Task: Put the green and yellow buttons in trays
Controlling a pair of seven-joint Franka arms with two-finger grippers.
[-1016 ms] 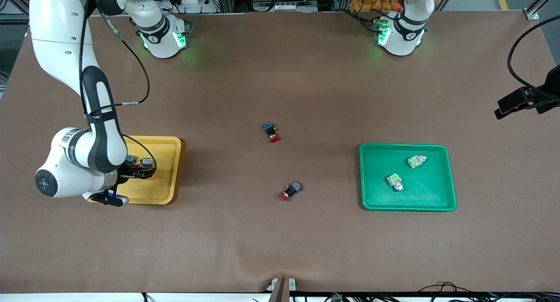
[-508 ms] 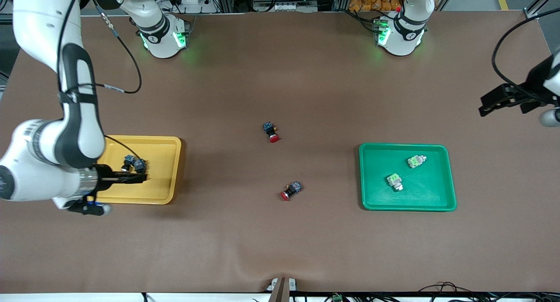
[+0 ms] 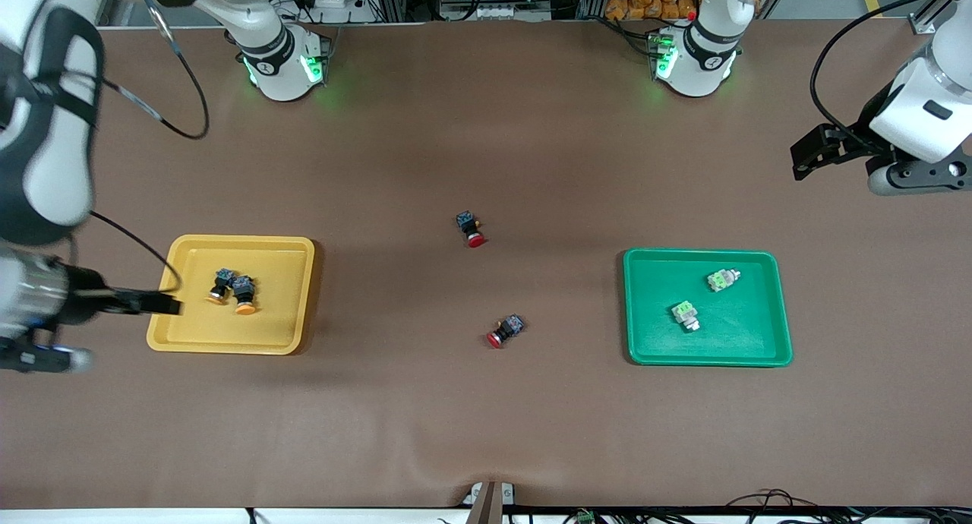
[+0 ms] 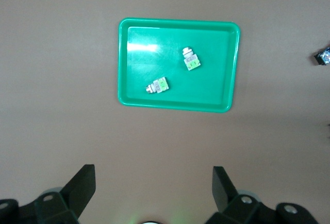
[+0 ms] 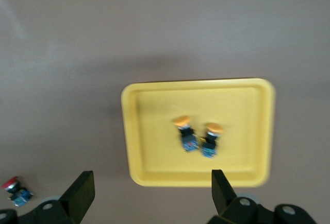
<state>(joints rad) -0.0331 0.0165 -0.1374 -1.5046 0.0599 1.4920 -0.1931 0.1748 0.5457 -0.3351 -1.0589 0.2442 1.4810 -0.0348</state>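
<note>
Right end effector (image 3: 163, 305) withdrawn off yellow tray (image 3: 292, 296), spread, empty, left end effector (image 3: 806, 159) spread, empty

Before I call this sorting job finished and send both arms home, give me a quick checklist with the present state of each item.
1. Both yellow buttons in the yellow tray: ok, side by side on its floor.
2. Both green buttons in the green tray: ok, lying apart.
3. Right claw empty: ok, open, over the yellow tray's edge at the right arm's end.
4. Left claw empty: ok, open, over bare table toward the left arm's end.
5. Red buttons out of the trays: ok, both on the table between them.
6. Trays flat on the table: ok.
</note>
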